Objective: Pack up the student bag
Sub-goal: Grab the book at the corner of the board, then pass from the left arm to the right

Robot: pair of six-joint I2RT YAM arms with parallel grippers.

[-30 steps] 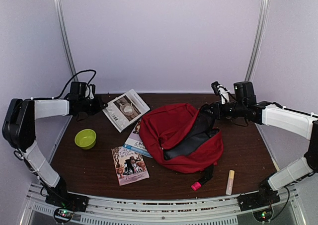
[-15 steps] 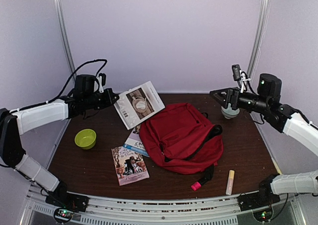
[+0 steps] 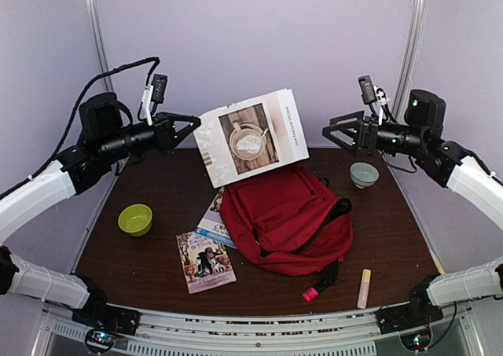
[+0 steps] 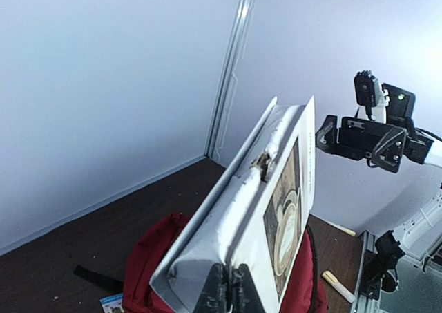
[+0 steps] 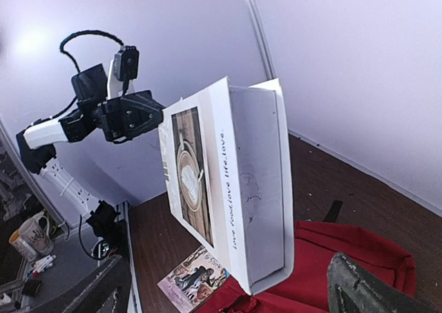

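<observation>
Our student bag [image 3: 287,218] lies flat on the table [image 3: 141,258], a little right of the middle. Its mouth looks flopped shut. Up in the air, over the bag's far left corner, hangs a white book [image 3: 251,140], its long side running left to right. Our left gripper [image 3: 191,126] is pinched tight on the book's left edge. Our right gripper [image 3: 330,133] is wide apart and holds nothing. It hangs over the bag's far right side, so we think it is there to take the book's right edge.
</observation>
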